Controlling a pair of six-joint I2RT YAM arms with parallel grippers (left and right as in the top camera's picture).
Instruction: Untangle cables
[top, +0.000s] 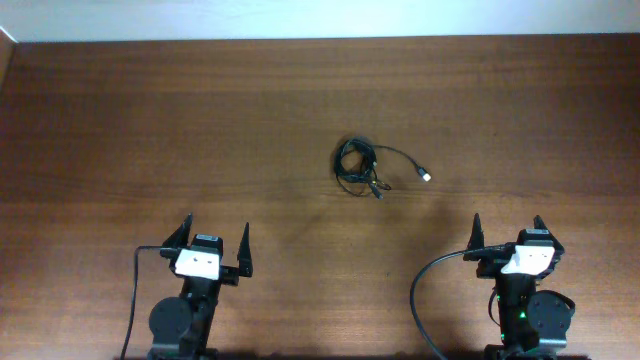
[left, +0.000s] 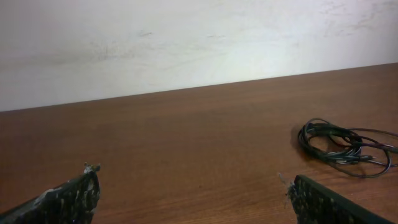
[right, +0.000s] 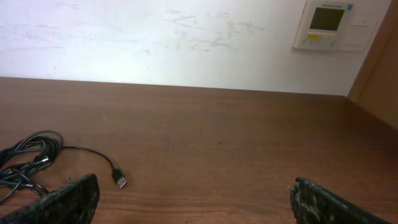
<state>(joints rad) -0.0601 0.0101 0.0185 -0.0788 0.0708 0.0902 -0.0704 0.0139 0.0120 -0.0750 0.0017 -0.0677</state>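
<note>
Lying bunched, the cables (top: 360, 168) are sitting at two o'clock from the left gripper (top: 216, 222) and ten o'clock from the right gripper (top: 507, 220). Both grippers are standing with jaws wide apart and empty. The plug (top: 425, 176) is trailing toward three o'clock, nearer the right arm.

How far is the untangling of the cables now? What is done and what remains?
Done: nothing yet; the cables lie in one tangled bundle on the table, one plug end trailing free. In hand: nothing; the left gripper and right gripper are open, empty, apart from the bundle. Left: reach the bundle, grasp it and pull the cords apart.
</note>
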